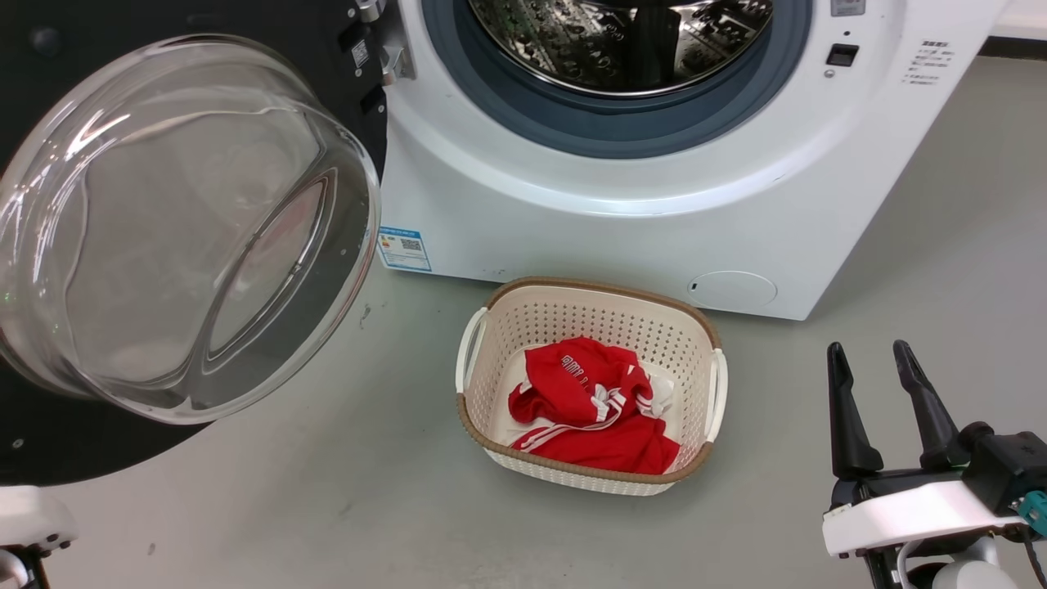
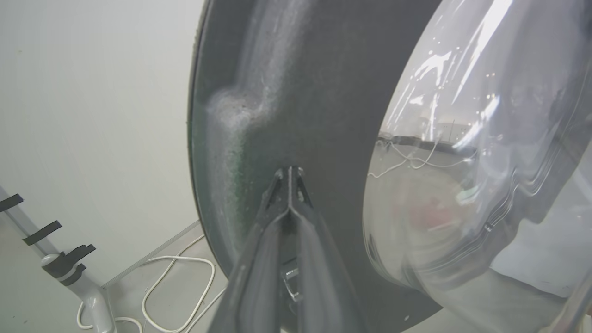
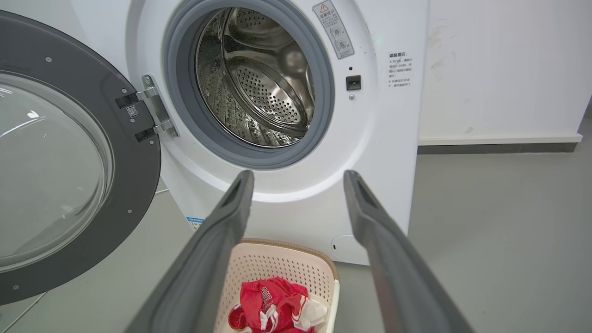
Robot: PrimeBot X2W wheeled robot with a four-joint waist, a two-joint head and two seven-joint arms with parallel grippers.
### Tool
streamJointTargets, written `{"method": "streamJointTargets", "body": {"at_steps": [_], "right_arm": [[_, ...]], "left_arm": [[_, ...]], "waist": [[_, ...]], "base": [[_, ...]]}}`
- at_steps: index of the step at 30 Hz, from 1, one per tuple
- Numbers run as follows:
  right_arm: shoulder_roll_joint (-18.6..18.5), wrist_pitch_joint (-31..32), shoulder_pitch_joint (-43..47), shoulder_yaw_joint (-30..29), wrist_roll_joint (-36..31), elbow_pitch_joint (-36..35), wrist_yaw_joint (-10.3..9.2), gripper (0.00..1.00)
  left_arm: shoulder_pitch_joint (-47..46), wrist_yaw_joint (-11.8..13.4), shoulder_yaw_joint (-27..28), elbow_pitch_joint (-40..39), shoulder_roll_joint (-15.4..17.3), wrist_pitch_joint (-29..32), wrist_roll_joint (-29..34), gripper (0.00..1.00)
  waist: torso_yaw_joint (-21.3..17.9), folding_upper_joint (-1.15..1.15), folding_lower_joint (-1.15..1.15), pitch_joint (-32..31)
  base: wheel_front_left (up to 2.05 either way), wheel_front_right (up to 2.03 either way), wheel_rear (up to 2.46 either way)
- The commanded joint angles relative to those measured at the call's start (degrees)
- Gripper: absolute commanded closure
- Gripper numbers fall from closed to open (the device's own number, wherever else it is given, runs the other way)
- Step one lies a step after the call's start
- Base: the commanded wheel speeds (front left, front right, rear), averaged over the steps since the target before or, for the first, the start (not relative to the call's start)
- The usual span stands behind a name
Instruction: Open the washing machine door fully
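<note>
the washing machine (image 1: 572,221) stands at the far side of the grey floor, white, with its round opening uncovered. inside the opening you can see the steel drum (image 1: 622,41) with its holes, ringed by a grey rubber seal (image 1: 622,131). the washing machine door (image 1: 180,229) hangs on a metal hinge (image 1: 393,57) at the left edge of the opening and is swung well out to the left. its inner side, a black ring around a bulging clear glass bowl, faces the room.

the left gripper (image 2: 289,175) is over by that door with its two dark fingers pressed together, nothing between them. their tips are right at the black ring, just left of the glass bowl. i can't tell whether they really press on it. a white cable (image 2: 185,263) loops on the floor beyond the door's edge.

the right gripper (image 1: 867,350) is near and to the right, well apart from the machine. its fingers are spread wide and hold nothing, and they point toward the machine's front.

on the floor just in front of the machine sits a cream laundry basket (image 1: 597,288) with a brown rim. a crumpled red garment (image 1: 589,409) with white stripes lies in it. low on the machine's front there is a blue sticker (image 1: 403,248) at the left and a round flap (image 1: 732,290) at the right.
</note>
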Motion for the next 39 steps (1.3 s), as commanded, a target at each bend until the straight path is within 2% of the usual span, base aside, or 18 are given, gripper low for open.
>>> {"method": "streamJointTargets", "body": {"at_steps": [1,4,8,14,18,19,21,22,23,29,34,39], "right_arm": [[0.1,-0.2,-0.2,0.1,-0.1,0.1,-0.02,0.00],[0.1,-0.3,0.2,0.4,0.1,0.4,-0.03,0.00],[0.1,-0.4,1.1,1.1,0.8,1.1,-0.02,0.00],[0.1,-0.6,2.0,1.9,0.8,1.7,-0.03,0.00],[0.1,-0.8,2.7,1.7,0.4,1.5,-0.02,0.00],[0.1,-0.8,2.7,1.6,0.3,1.5,-0.02,0.00],[0.1,-0.7,2.8,1.6,0.1,1.3,-0.02,0.00],[0.1,-0.7,2.9,1.6,0.1,1.2,-0.03,0.00],[0.1,-0.6,2.9,1.6,-0.1,1.0,-0.02,0.00],[0.1,-0.4,2.9,1.5,-0.1,0.6,-0.02,0.00],[0.0,-0.4,2.2,1.9,-1.0,0.5,-0.03,0.00],[0.1,-0.5,1.9,1.5,-2.4,-0.3,-0.03,0.00]], "left_arm": [[-0.6,-0.2,1.0,0.5,0.4,0.2,0.5,1.00],[1.1,-0.5,2.0,-0.4,-0.7,0.2,1.5,1.00],[5.1,-0.3,3.4,-4.4,-4.0,0.2,3.0,1.00],[11.8,-0.9,3.4,-13.8,-11.5,0.1,5.1,1.00],[14.9,-2.2,0.5,-19.2,-15.0,0.2,6.0,1.00],[15.5,-2.3,-0.6,-20.2,-15.5,0.1,6.1,0.91],[16.5,-2.1,-3.4,-22.0,-16.0,0.2,6.1,0.31],[17.0,-1.9,-4.9,-22.7,-16.2,0.2,5.9,0.09],[17.1,-1.8,-6.4,-23.3,-16.3,0.2,6.0,0.00],[16.1,-0.8,-13.8,-26.1,-16.4,0.2,6.6,0.00],[14.5,-0.8,-19.9,-26.7,-16.4,0.2,7.9,0.00],[11.7,-2.0,-23.0,-25.5,-16.4,0.1,8.9,0.00]], "waist": [[-0.5,0.00,0.00,-0.4],[-1.5,0.00,0.00,-1.2],[-2.8,0.00,0.00,-2.5],[-4.0,0.00,0.00,-4.3],[-4.1,0.00,0.00,-5.2],[-4.0,0.00,0.00,-5.3],[-4.0,0.00,0.00,-5.5],[-3.9,0.00,0.00,-5.6],[-3.9,0.00,0.00,-5.7],[-3.8,0.00,0.00,-6.0],[-5.4,0.00,0.00,-6.4],[-7.5,0.00,0.00,-6.3]], "base": [[0.00,0.00,0.00],[0.00,0.00,0.00],[0.00,0.00,0.00],[0.00,0.00,0.00],[0.00,0.00,0.00],[0.00,0.00,0.00],[0.00,0.00,0.00],[0.00,0.00,0.00],[0.00,0.00,0.00],[0.00,0.00,0.00],[0.00,0.00,0.00],[0.00,0.00,0.00]]}}
